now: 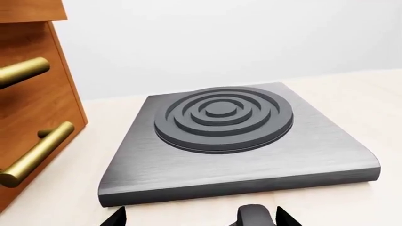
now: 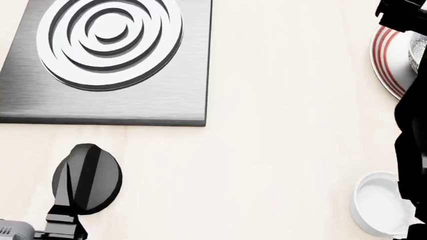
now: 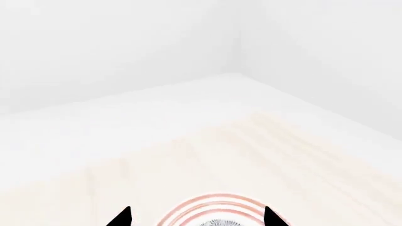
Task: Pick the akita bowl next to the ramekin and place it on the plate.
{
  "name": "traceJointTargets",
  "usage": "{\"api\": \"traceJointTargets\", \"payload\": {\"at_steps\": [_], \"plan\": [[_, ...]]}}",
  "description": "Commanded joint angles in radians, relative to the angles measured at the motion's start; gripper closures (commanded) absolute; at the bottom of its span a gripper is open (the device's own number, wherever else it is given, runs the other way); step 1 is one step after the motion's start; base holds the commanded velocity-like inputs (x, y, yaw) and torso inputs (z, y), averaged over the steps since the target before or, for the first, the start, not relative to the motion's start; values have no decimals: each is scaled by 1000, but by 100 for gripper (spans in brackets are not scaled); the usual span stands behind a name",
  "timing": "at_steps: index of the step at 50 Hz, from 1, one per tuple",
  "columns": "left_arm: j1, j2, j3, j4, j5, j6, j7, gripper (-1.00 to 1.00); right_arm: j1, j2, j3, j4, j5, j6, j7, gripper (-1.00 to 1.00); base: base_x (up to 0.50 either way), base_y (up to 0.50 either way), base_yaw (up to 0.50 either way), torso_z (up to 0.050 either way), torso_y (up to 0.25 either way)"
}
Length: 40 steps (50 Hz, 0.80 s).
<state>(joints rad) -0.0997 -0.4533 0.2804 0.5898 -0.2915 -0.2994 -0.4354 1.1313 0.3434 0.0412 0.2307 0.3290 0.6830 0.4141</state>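
Before you lies the pale wooden desk (image 2: 280, 150), carrying a brushed grey metal slab with raised concentric rings (image 2: 110, 60) at far left. At the head view's right edge your right arm (image 2: 410, 130) covers much of the shallow white plate with red rings (image 2: 381, 55), where the grey-speckled akita bowl (image 2: 417, 50) shows over its centre. The plain white ramekin (image 2: 380, 202) stands nearer you. Right fingers (image 3: 196, 217) straddle the bowl, spread; whether they grip it, you cannot tell. Left fingers (image 1: 199, 217) hang apart, holding nothing.

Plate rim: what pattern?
Concentric red rings on white, on the plate; clearest in the head view.
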Motion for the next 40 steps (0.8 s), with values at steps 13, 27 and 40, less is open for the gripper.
{"api": "traceJointTargets", "payload": {"at_steps": [13, 27, 40], "plan": [[10, 24, -17, -8, 14, 14, 19, -100, -235, -29, -26, -418, 25, 45, -34, -100, 0, 0, 0, 0, 0], [17, 22, -14, -16, 15, 31, 20, -100, -365, -49, -77, -494, 2, -65, -49, -100, 0, 0, 0, 0, 0], [22, 22, -18, -11, -1, 46, 25, -100, -480, -53, -155, -633, -37, -104, -32, -100, 0, 0, 0, 0, 0]]}}
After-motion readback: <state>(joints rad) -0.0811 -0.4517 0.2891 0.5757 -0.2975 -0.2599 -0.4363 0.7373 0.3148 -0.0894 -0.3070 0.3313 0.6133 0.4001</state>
